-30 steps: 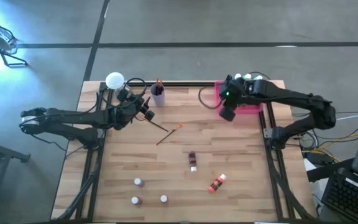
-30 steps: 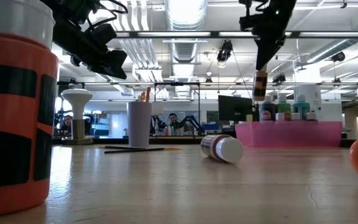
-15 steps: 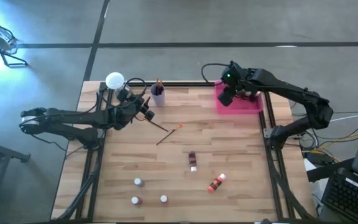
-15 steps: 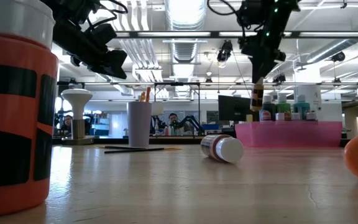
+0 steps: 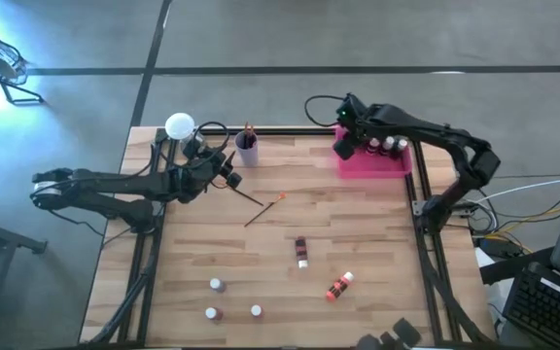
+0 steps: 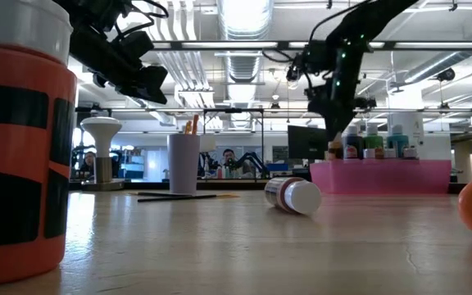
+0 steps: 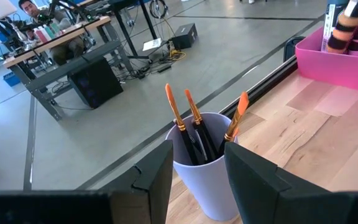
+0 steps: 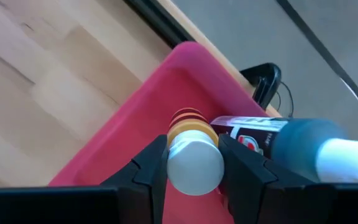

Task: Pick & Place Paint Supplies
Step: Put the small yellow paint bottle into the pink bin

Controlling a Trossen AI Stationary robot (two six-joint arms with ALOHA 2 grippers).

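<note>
My right gripper (image 8: 194, 171) is shut on a yellow-striped, white-capped paint bottle (image 8: 188, 121) over the far left corner of the pink tray (image 5: 372, 163). In the low view this bottle (image 6: 334, 151) hangs at the tray's left end, beside other bottles (image 6: 373, 146) standing in the tray. My left gripper (image 7: 197, 171) hovers open above the table, near the lilac cup (image 7: 205, 163), which holds orange-handled brushes (image 7: 178, 115). Two brushes (image 5: 263, 208) lie on the table. Loose bottles lie or stand near the table's front (image 5: 301, 251), (image 5: 338, 286), (image 5: 217, 285). My right gripper pinches the bottle's white cap (image 8: 194, 155) between its two fingers (image 8: 149, 174). The fingers come from above, slanting down. The bottle hangs upright below them, its lower part inside the tray; the tray wall hides its base, so I cannot tell whether it stands on the tray floor.
A white round lamp-like thing (image 5: 179, 125) stands at the far left corner. Beside the held bottle in the tray are a blue bottle (image 8: 303, 144) and a red-labelled one (image 8: 248, 132). A black rail (image 5: 290, 131) runs along the far edge.
My right gripper has carried the striped bottle toward the table's far edge and slightly left, and down, from above the tray's near left part to its far left corner, rolling a little on the way. The bottle has sunk to the level of the bottles in the tray.
</note>
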